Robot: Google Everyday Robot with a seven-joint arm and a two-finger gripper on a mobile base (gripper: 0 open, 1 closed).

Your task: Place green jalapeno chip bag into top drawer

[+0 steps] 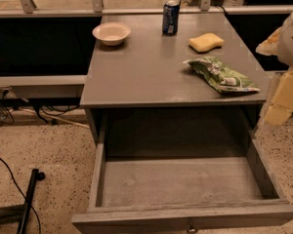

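**A:** Grey cabinet top (146, 77), green jalapeno chip bag (220, 74) flat near right edge, just in front of yellow sponge (206, 42). Top drawer (178, 182) wide open below.

**B:** Gripper (283, 89) off right side, open. Probably best to pinch bag's near end, lift clear, drop mid-drawer.

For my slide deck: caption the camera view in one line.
Gripper at right edge, near green jalapeno chip bag on grey cabinet; top drawer pulled open below.
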